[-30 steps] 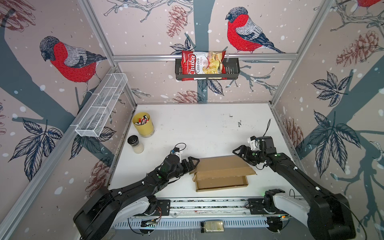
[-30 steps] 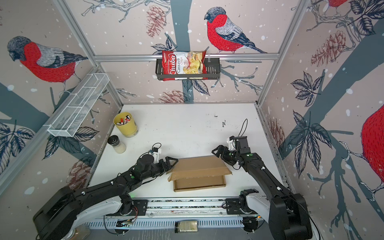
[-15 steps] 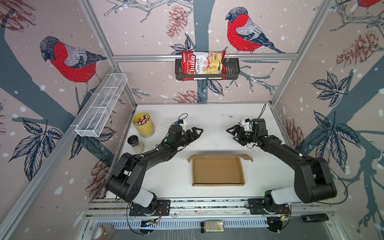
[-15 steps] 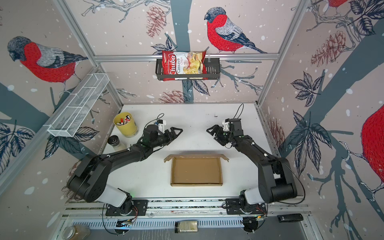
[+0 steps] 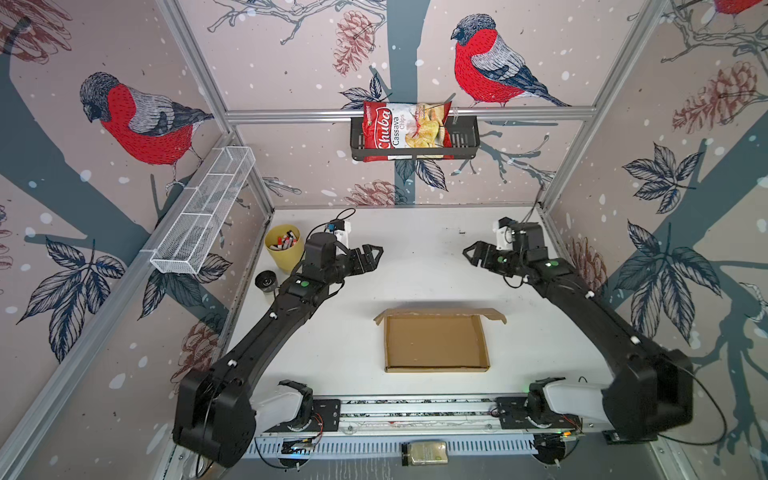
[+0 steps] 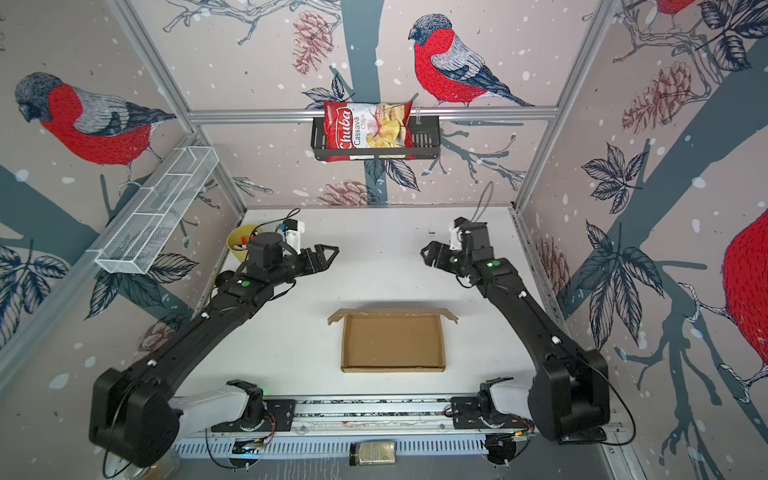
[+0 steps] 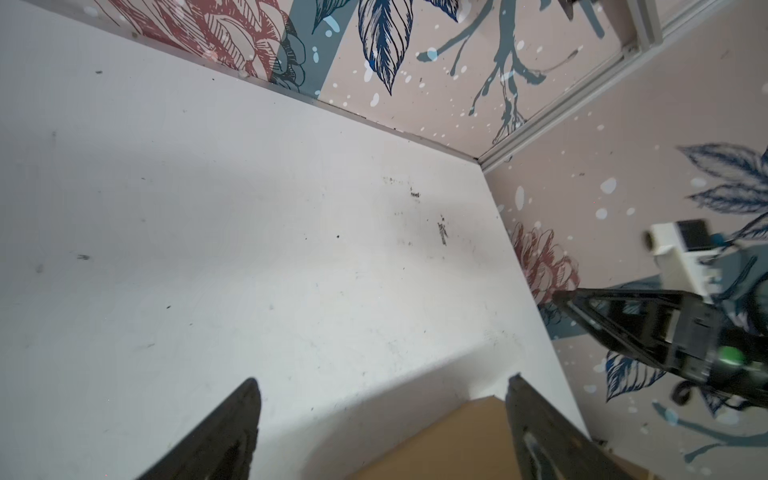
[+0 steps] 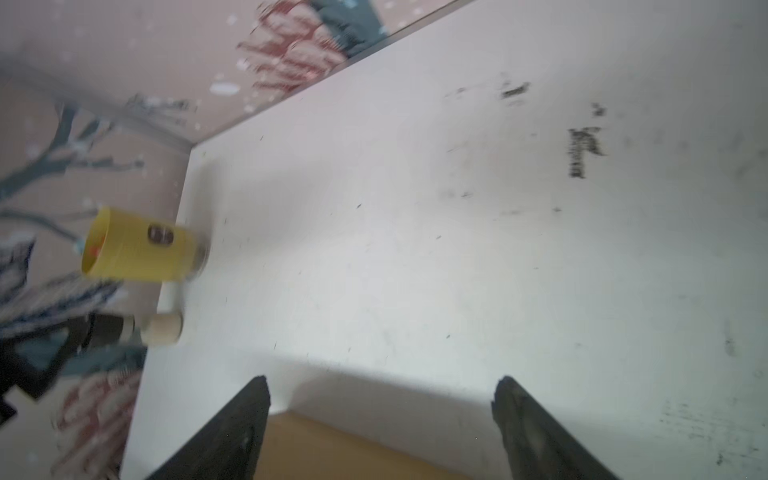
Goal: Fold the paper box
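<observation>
My left gripper (image 5: 374, 257) and right gripper (image 5: 469, 255) hang spread, empty, beyond the paper box (image 5: 434, 343); I reckon its far flap (image 5: 440, 311) needs tucking next

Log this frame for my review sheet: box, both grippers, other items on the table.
paper box: open shallow tray, flat on the table, flap along its far edge
left gripper: open, empty, apart from the box
right gripper: open, empty, apart from the box
other items: yellow cup and small jar by the table's left edge
</observation>
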`<state>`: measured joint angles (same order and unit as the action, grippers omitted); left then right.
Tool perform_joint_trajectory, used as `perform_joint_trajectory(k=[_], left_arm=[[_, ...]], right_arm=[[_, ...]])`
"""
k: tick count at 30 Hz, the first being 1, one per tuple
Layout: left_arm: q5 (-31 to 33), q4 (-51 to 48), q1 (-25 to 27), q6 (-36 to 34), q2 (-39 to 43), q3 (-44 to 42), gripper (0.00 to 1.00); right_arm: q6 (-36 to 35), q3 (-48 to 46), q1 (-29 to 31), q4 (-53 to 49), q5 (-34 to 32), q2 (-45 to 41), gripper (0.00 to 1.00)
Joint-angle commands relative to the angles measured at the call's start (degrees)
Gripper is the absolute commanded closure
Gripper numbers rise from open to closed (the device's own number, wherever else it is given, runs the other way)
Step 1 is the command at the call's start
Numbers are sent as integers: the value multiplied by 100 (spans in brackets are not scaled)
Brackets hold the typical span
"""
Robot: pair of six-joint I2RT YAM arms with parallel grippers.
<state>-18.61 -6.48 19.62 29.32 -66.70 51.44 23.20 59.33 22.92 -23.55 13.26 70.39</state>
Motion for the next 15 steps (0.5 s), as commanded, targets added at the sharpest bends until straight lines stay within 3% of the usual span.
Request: perform_joint_trajectory(k=[1, 4, 7, 9, 12, 15], left_arm=[[536, -635, -76, -587, 122, 27, 8], [351, -514, -240, -508, -31, 177, 8], [190, -419, -257, -470, -126, 361, 7], [258, -331, -261, -533, -42, 393, 3], [1003, -331, -291, -527, 176, 368, 3], [1757, -371, -342, -619, 355, 325, 3]], right_arm=[[-1093, 158, 908, -737, -1640, -497, 19], [-1941, 289, 1977, -748, -2245, -956, 25], [-2805, 338, 3078, -722, -2790, -1234, 23], [-3449, 411, 3691, -947, -2785, -1220, 22], [-4092, 387, 4366, -1216, -3118, -1029, 18], [-4385, 386, 4558, -1374, -3366, -785, 18]])
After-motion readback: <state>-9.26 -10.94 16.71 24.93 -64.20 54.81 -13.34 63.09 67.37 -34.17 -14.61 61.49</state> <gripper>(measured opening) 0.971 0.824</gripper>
